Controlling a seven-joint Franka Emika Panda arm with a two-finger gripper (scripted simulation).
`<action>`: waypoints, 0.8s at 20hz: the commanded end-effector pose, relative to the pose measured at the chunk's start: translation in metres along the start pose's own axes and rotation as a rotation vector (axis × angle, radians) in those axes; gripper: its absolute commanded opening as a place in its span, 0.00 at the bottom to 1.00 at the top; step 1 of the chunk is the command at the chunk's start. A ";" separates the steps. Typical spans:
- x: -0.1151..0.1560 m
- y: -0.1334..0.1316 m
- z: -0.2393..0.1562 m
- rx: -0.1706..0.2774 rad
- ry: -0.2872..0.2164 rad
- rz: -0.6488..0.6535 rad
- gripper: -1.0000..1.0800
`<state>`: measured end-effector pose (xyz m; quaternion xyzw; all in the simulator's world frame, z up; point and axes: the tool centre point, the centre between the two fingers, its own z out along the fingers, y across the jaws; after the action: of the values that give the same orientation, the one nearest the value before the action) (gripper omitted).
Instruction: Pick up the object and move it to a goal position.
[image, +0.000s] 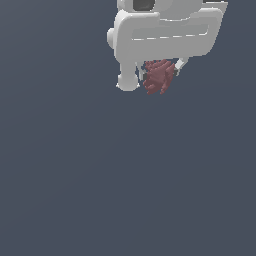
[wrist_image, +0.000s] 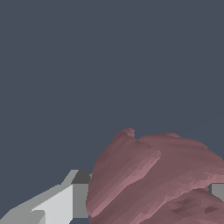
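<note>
We see the white pincer (image: 159, 75) closed around the dark-red knobbly object (image: 159, 76), its two fingers pressing from either side so the lump hangs between them near the exterior view's top edge. In the wrist view the object (wrist_image: 153, 179) fills the space beside one finger (wrist_image: 65, 201). We judge it is being carried; no goal marker is visible.

You see one uniform dark grey-blue surface (image: 75, 175) filling both views; its edges and corners lie outside both views.
</note>
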<state>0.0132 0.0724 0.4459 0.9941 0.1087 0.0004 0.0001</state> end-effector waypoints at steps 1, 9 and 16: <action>0.003 -0.003 -0.016 0.000 -0.001 0.000 0.00; 0.010 -0.009 -0.048 0.000 -0.001 0.000 0.00; 0.014 -0.011 -0.059 0.000 -0.001 0.000 0.00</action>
<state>0.0237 0.0858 0.5031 0.9941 0.1086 0.0001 0.0001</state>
